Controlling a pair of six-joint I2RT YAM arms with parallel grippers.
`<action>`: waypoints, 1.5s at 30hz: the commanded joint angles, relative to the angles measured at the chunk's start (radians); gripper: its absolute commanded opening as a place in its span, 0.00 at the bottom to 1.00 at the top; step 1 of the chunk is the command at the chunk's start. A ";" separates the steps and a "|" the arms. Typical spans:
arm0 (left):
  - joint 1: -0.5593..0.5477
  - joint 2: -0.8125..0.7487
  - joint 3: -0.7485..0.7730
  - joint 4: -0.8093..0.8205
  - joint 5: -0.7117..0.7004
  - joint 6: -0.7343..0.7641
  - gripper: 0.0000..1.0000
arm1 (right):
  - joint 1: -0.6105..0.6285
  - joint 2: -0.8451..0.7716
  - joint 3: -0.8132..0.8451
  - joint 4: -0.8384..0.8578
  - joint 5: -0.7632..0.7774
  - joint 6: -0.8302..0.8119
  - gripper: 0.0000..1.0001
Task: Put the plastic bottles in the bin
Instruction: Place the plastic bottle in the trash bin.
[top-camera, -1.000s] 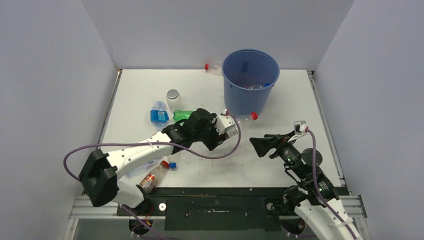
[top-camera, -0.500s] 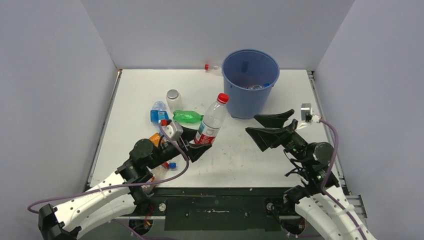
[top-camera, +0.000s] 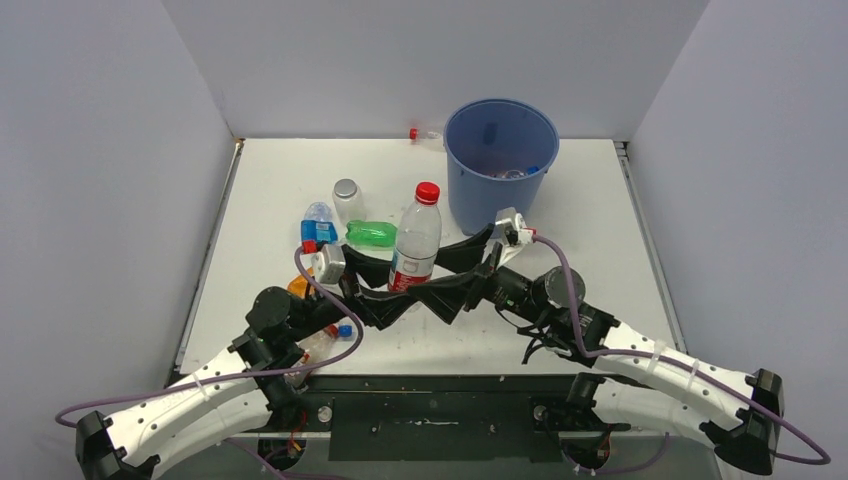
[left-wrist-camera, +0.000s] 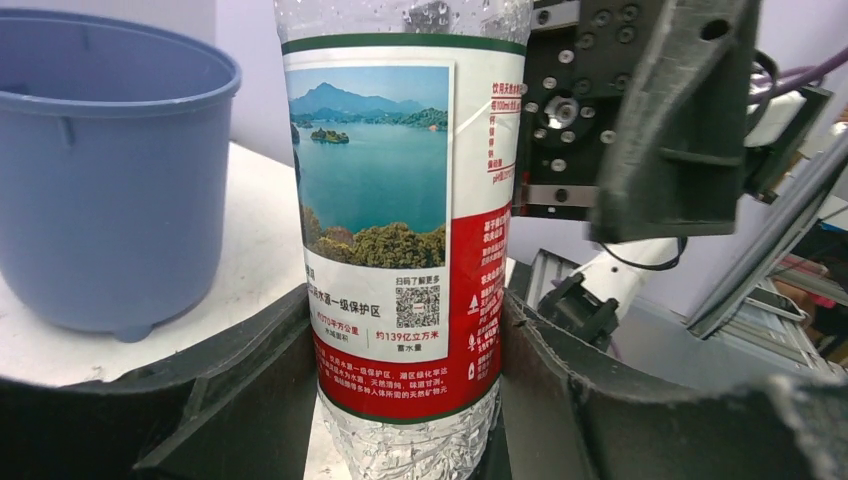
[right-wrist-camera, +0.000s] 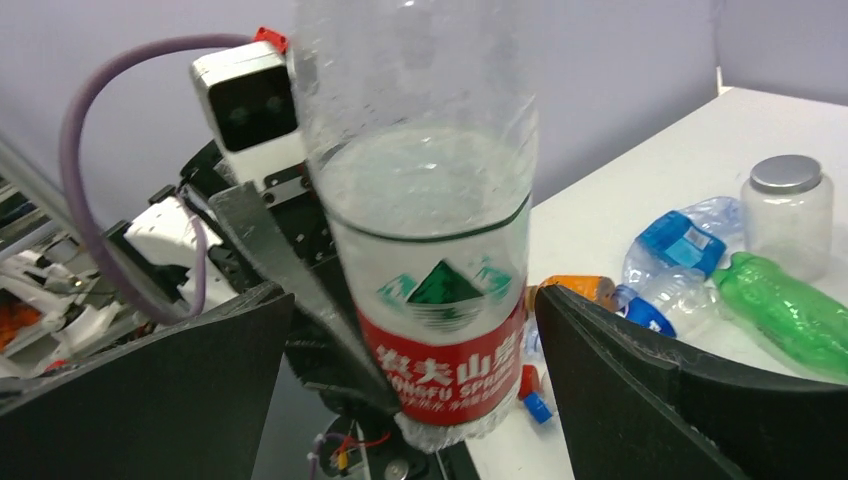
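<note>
My left gripper (top-camera: 398, 292) is shut on a clear red-labelled bottle (top-camera: 414, 250) with a red cap and holds it upright over the table's middle. In the left wrist view both jaws press the bottle (left-wrist-camera: 400, 250) near its base. My right gripper (top-camera: 433, 281) is open, its jaws on either side of the same bottle (right-wrist-camera: 440, 300) with gaps on both sides. The blue bin (top-camera: 500, 160) stands at the back right, with bottles inside (top-camera: 512, 173). It also shows in the left wrist view (left-wrist-camera: 100, 180).
A green bottle (top-camera: 375, 233), a blue-labelled bottle (top-camera: 318, 228) and a grey-lidded clear jar (top-camera: 346, 195) lie left of the held bottle. An orange bottle (top-camera: 300, 287) is partly hidden by my left arm. A red-capped bottle (top-camera: 425, 133) lies behind the bin.
My left gripper picked the red-labelled bottle up from beside the bin and brought it from tilted to upright. My right gripper swung left and now straddles the bottle.
</note>
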 joint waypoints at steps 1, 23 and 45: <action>-0.014 -0.011 0.023 0.089 0.053 -0.019 0.00 | 0.038 0.044 0.051 0.077 0.192 -0.083 0.97; -0.059 0.004 0.044 0.028 0.101 0.057 0.52 | 0.046 0.154 0.111 0.157 0.172 -0.034 0.47; -0.101 0.024 0.057 -0.011 0.069 0.103 0.00 | 0.054 0.071 0.337 -0.082 0.371 -0.244 0.91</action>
